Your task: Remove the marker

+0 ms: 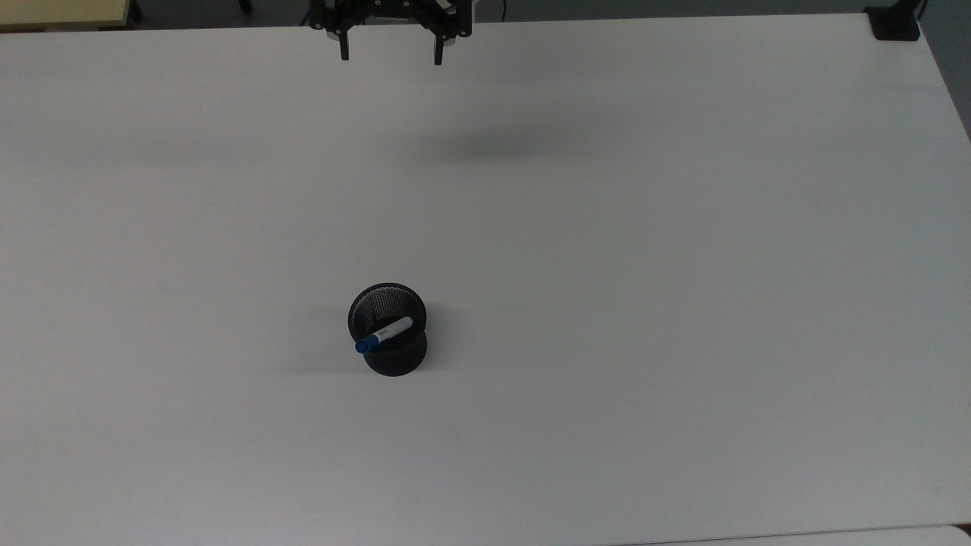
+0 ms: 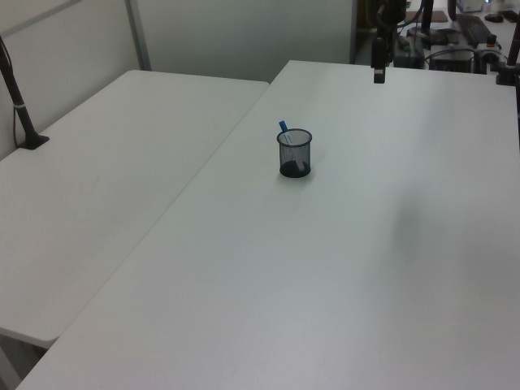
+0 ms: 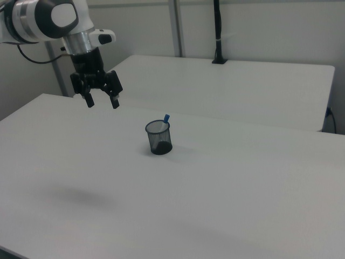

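Marker (image 1: pixel 384 334) sits tilted inside black mesh cup (image 1: pixel 388 330), blue cap poking over the rim toward the top view's left; cup stands alone mid tabletop (image 1: pixel 683 303). Second white table (image 3: pixel 242 81) abuts it w/ a black pole (image 3: pixel 218 32) clamped at its far edge. Claw (image 1: pixel 390 53) hangs well apart from cup at the top view's upper edge, fingers (image 3: pixel 115 102) spread wide, pointing down, holding nothing.

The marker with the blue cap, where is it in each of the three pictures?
Top view: the marker lies slanted across the black mesh cup, below centre, cap toward the top view's left.
Left view: its blue cap pokes above the cup's rim, above centre.
Right view: blue cap sticks up, near centre.
Shared landmark: the cup.
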Controlling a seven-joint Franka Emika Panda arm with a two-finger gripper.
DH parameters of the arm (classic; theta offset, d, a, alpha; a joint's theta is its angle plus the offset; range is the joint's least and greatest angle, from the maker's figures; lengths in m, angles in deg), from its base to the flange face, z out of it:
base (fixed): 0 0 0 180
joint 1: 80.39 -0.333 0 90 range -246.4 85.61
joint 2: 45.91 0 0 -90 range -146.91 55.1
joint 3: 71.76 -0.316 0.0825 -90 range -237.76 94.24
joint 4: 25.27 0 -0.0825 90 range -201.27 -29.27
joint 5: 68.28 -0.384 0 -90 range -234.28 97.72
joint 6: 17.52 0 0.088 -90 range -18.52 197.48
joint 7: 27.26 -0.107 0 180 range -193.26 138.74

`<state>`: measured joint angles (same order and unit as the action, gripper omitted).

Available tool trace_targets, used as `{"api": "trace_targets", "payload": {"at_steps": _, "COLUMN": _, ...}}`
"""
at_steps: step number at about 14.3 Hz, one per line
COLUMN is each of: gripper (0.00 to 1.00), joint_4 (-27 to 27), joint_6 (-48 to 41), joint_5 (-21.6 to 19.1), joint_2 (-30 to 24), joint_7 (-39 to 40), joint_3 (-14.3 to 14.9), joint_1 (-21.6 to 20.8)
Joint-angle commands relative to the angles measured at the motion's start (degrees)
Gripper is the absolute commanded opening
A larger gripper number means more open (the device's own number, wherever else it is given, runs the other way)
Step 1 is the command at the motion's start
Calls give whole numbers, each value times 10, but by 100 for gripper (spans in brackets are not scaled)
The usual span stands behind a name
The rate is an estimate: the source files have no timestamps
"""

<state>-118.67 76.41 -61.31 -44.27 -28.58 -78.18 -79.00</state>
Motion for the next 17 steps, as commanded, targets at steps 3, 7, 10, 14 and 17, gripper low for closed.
{"api": "trace_targets", "payload": {"at_steps": 3, "gripper": 100, "joint_4": -12, "joint_6": -1, "joint_5": -20, "joint_2": -12, "joint_7": -7, "joint_3": 8, "joint_1": 5}}
{"api": "trace_targets", "payload": {"at_steps": 7, "gripper": 100, "joint_4": -12, "joint_6": -1, "joint_5": -20, "joint_2": -11, "joint_7": -7, "joint_3": 8, "joint_1": 5}}
{"api": "trace_targets", "payload": {"at_steps": 10, "gripper": 100, "joint_4": -11, "joint_6": 39, "joint_5": -21, "joint_2": -4, "joint_7": -7, "joint_3": 8, "joint_1": 6}}
{"api": "trace_targets", "payload": {"at_steps": 14, "gripper": 100, "joint_4": 6, "joint_6": 137, "joint_5": -20, "joint_2": 41, "joint_7": 1, "joint_3": 10, "joint_1": 19}}
{"api": "trace_targets", "payload": {"at_steps": 17, "gripper": 100, "joint_4": 16, "joint_6": 228, "joint_5": -16, "joint_2": 78, "joint_7": -7, "joint_3": 10, "joint_1": 19}}
